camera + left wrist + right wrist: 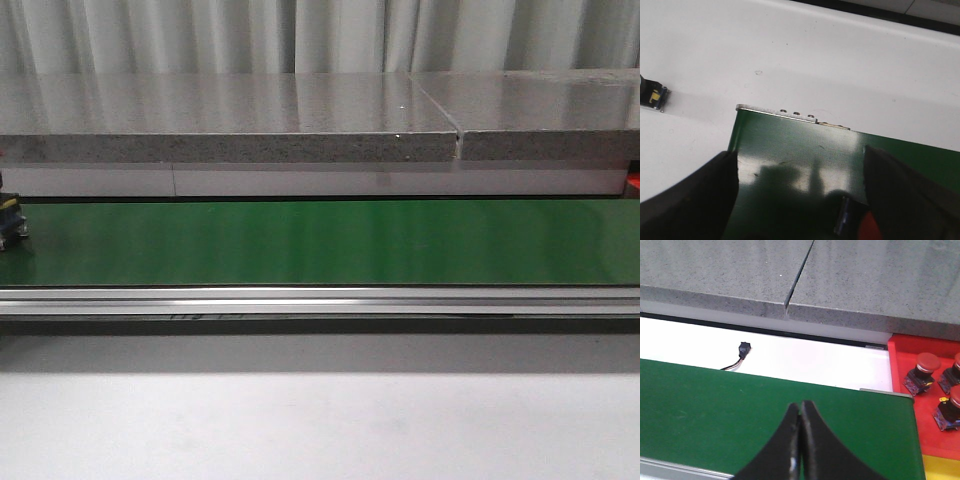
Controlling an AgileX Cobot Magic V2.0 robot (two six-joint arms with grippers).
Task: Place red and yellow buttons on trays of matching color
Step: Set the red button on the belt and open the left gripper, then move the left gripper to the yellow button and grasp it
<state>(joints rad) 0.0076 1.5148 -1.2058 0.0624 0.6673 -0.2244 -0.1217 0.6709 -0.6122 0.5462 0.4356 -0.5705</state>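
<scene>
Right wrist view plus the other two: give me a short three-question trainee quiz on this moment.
1. True or false: the right claw is shut with nothing between its fingers.
2. What colour is the tray holding the red buttons? A) yellow B) red C) green
3. Fill in: the left claw hangs open over the ____ belt.

Key: 1 true; 2 B; 3 green.
</scene>
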